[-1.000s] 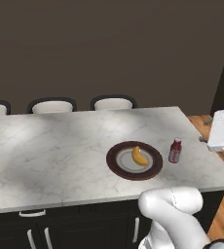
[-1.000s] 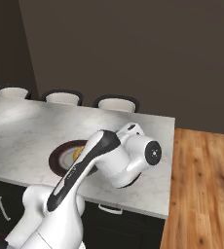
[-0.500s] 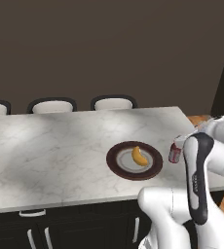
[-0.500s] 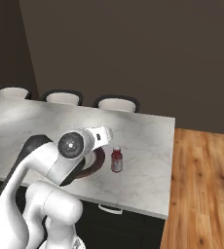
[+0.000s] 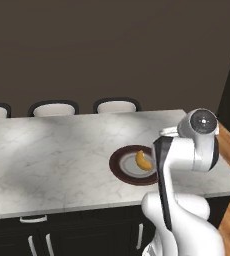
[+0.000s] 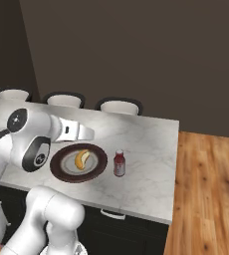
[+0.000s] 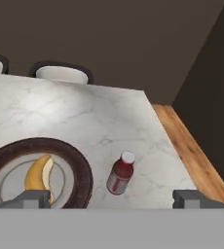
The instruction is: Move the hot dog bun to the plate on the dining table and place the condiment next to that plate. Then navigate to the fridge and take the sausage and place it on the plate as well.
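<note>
The hot dog bun (image 6: 81, 159) (image 7: 39, 176) (image 5: 144, 161) lies in the pale centre of the dark-rimmed plate (image 6: 99, 168) (image 7: 80, 168) (image 5: 118, 167) on the marble dining table (image 6: 151, 149) (image 7: 84, 116) (image 5: 52, 160). The red condiment bottle (image 6: 119, 163) (image 7: 120, 175) stands upright just right of the plate, apart from its rim. My gripper (image 7: 113, 198) hangs open above the table, with nothing between its fingertips (image 7: 36, 198). In the right base view the hand (image 6: 79, 131) sits over the plate's far side. The fridge and the sausage are out of view.
Chairs (image 5: 53, 107) (image 6: 119, 106) (image 7: 63, 73) line the table's far side. Wooden floor (image 6: 206, 189) (image 7: 192, 151) lies past the table's right end. My own arm (image 5: 184, 150) covers the table's right end in the left base view.
The arm has swung from the table's right end back over the plate. The bun, the plate and the bottle have stayed put, and the gripper has stayed open.
</note>
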Robot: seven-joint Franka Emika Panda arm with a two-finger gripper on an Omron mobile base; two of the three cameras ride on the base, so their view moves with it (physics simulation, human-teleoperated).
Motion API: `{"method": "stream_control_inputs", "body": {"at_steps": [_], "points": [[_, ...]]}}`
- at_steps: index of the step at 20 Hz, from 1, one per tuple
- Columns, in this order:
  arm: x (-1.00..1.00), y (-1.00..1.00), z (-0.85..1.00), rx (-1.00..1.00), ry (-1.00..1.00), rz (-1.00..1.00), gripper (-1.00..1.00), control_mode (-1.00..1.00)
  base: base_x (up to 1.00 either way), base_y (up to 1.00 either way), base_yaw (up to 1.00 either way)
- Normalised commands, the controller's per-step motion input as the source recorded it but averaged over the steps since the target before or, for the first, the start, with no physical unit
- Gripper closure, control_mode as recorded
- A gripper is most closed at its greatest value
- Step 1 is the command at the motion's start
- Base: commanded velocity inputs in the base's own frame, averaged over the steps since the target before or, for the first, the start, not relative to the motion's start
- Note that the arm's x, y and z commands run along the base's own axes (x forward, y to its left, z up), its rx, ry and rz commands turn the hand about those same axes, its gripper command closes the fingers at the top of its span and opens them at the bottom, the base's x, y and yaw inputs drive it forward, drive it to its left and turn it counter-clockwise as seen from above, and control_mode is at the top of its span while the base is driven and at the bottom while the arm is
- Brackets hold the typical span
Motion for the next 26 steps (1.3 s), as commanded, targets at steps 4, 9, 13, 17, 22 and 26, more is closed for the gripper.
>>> {"method": "stream_control_inputs", "body": {"at_steps": [4,9,13,17,22,26], "points": [[-0.14,0.01,0.0,0.0,-0.01,-0.01,-1.0,-1.0,0.0,0.0,0.0],[-0.93,0.0,0.0,0.03,-0.2,-0.02,-1.0,-1.0,0.0,0.0,0.0],[-1.0,0.05,-0.02,0.02,-0.14,0.0,-1.0,-1.0,0.0,0.0,0.0],[-0.93,0.18,-0.13,0.0,-0.11,0.0,-1.0,-1.0,0.0,0.0,0.0],[-0.18,0.04,-0.04,0.0,-0.02,0.0,-1.0,1.0,-0.75,0.08,-0.09],[0.0,0.0,0.0,0.0,0.0,0.0,-1.0,1.0,-0.96,0.03,-0.47]]}}
